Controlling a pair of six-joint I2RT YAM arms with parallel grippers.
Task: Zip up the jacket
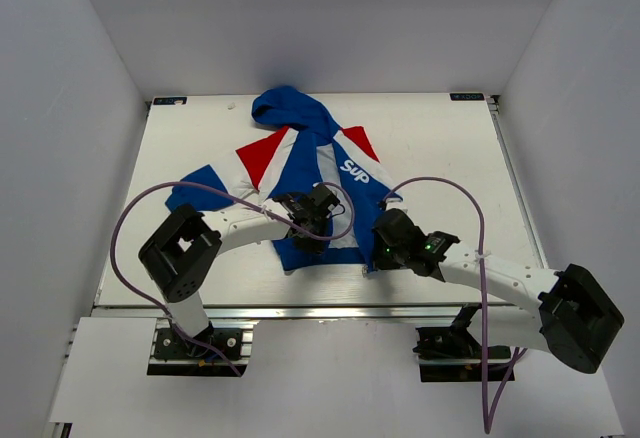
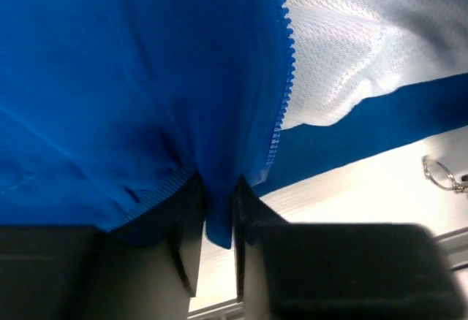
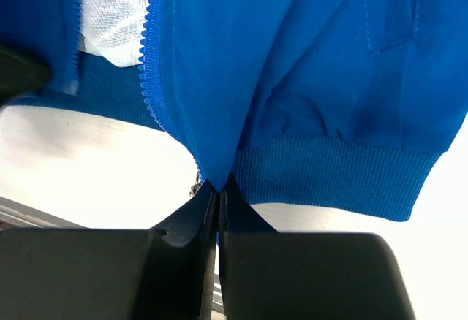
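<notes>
Blue jacket [image 1: 312,170] lies open on the bench [image 1: 450,148], just ahead of both tools; left tool [image 2: 217,207] clamps a hem fold beside the zip teeth [image 2: 284,79], right tool [image 3: 218,192] clamps the opposite hem.

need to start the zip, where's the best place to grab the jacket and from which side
Pinch the jacket at the ribbed hem, right beside the zipper teeth on each side. Come from the near edge of the table: it lies flat, hem toward that edge, hood away, front parted.
</notes>
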